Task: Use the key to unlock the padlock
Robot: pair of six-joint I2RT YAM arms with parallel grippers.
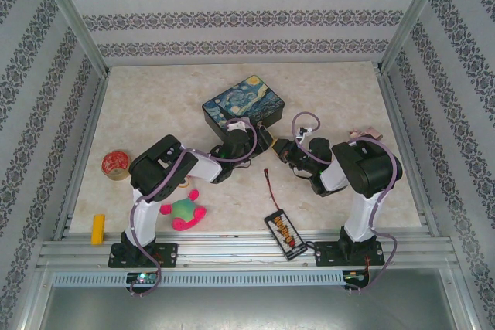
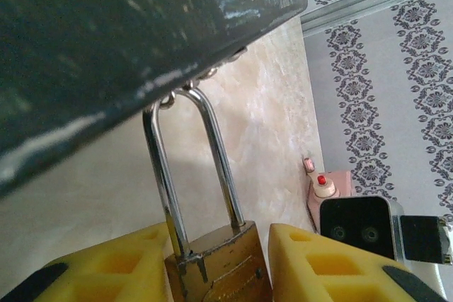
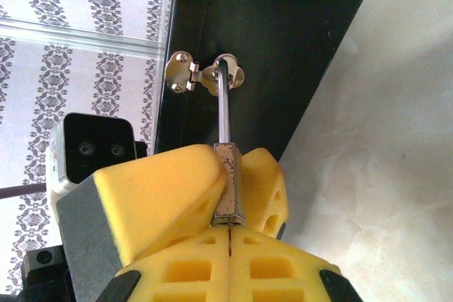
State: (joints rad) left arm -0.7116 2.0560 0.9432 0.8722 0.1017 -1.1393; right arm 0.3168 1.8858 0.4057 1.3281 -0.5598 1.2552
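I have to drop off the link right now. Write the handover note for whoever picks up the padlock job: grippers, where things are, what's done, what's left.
Left gripper: fingers bracket the padlock body; I can't tell whether they pinch it.
Right gripper: shut, tips right at the padlock's base. The thin sliver at their seam is probably the key, but it is too small to be sure.
The padlock hangs by its shackle from the clasp on the tin box, mid-table.
Done: both grippers are at the lock.
Left: seat the key, turn it and free the shackle, which sits closed in the body.
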